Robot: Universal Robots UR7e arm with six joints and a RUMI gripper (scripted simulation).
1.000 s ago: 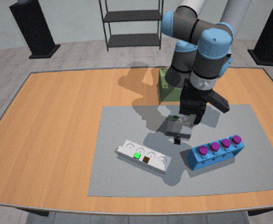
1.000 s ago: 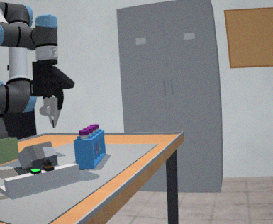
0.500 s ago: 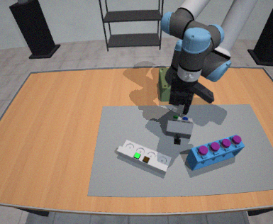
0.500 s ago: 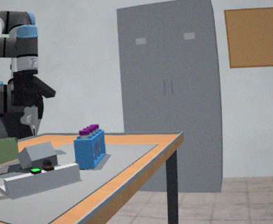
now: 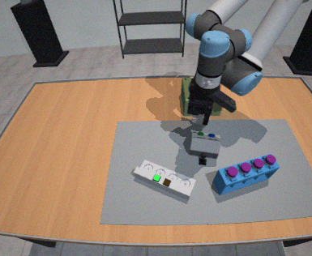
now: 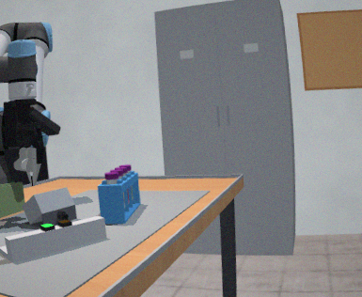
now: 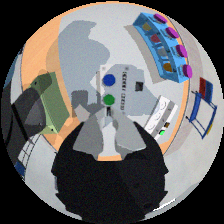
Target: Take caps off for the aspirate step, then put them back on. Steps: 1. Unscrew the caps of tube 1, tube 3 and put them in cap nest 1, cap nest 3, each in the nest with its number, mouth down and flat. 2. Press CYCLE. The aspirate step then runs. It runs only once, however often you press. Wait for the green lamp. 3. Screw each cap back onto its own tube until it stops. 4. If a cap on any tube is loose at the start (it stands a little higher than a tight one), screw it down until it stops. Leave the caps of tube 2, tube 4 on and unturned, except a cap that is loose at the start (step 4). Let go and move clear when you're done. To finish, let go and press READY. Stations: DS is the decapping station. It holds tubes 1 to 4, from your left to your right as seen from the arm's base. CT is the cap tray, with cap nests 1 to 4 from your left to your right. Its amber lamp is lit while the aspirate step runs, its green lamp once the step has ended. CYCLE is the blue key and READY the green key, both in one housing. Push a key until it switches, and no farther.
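The blue decapping station (image 5: 225, 183) (image 6: 110, 203) holds four tubes, each with a purple cap on; small height differences cannot be told. The white cap tray (image 5: 143, 173) (image 6: 58, 242) shows its nests empty. Its green lamp (image 5: 156, 177) (image 6: 47, 226) (image 7: 161, 132) is lit and its amber lamp (image 5: 167, 182) (image 7: 167, 124) is dark. My gripper (image 5: 206, 122) (image 6: 32, 183) (image 7: 108, 107) is shut and empty, just above and behind the grey key housing (image 5: 204, 147) (image 6: 49, 206), near the green key (image 5: 201, 134) (image 7: 108, 99). The blue key (image 5: 211, 135) (image 7: 109, 80) is beside it. No contact with a key is visible.
A green block (image 5: 185, 97) (image 6: 2, 201) (image 7: 50, 102) stands behind the housing, under the arm. A small black square piece (image 5: 203, 161) (image 7: 139, 86) is in front of the housing. The station and the tray stand apart on the grey mat (image 5: 123, 211).
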